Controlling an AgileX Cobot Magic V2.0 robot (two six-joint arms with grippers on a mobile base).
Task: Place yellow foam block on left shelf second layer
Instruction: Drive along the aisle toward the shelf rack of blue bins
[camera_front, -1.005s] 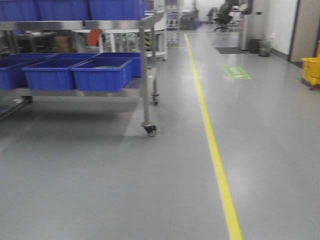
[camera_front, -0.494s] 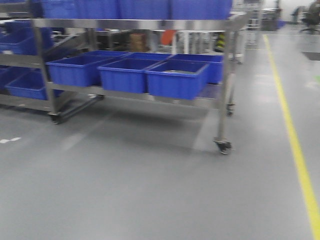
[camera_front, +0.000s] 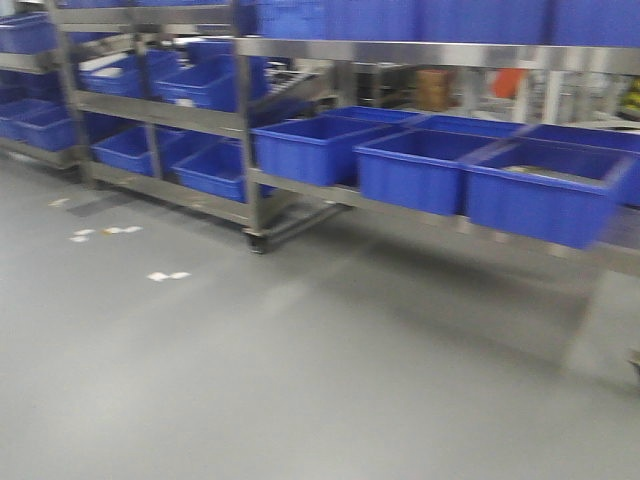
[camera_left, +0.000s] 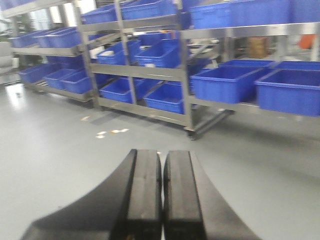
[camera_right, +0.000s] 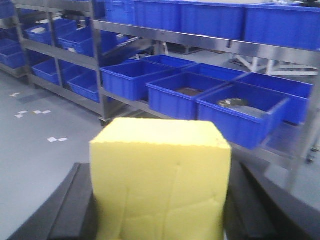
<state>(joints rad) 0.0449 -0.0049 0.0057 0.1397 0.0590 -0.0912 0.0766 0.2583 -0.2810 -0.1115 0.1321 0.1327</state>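
Front view swings left since 0.5 s ago; second steel rack (camera_front: 160, 112) w/ blue bins (camera_front: 415, 175) appears. R gripper (camera_right: 161, 212) clamps yellow foam block (camera_right: 160, 170). L gripper (camera_left: 162, 162) pinched together, empty.

A warehouse or factory storeroom: wheeled steel racks (camera_front: 250, 130) hold rows of blue plastic bins (camera_front: 420, 170) on grey floor (camera_front: 250, 380).
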